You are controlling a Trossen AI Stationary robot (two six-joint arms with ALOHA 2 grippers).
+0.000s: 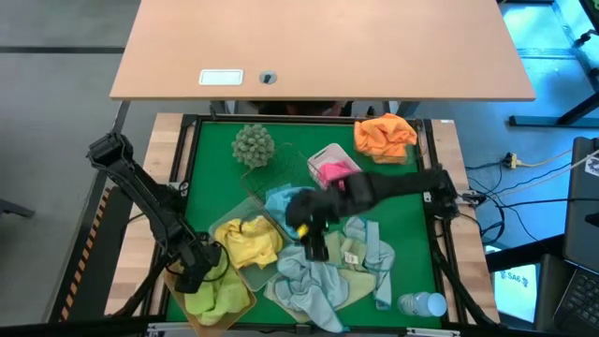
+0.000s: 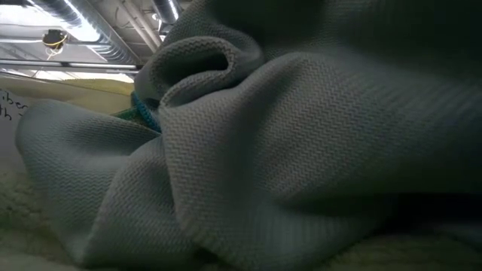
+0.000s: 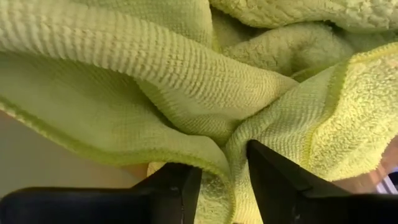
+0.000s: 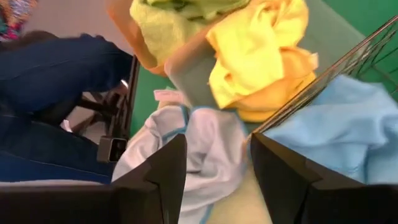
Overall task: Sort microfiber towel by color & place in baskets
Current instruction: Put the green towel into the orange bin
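Sorting in progress on the green-surfaced table. The left gripper sits low inside the amber plastic basket at the near left corner, its dark fingers opening to release the soft lime green microfiber towel that fills the space directly ahead of it. The right gripper hovers at mid-table with its fingers spread and nothing between them; directly beneath and ahead lies the heap of unsorted pale light blue microfiber towels, trailing from the gripper toward the near table edge. Just to one side of this gripper stands the wire mesh basket, already holding a brighter light blue towel; beyond it, toward the left arm, the yellow towels lie in the frosted clear basket. The right arm is clearly the nearer to the loose blue heap, so the coming grasp likely calls for a long descent. A pink towel in a white basket and an orange towel lie farther off.
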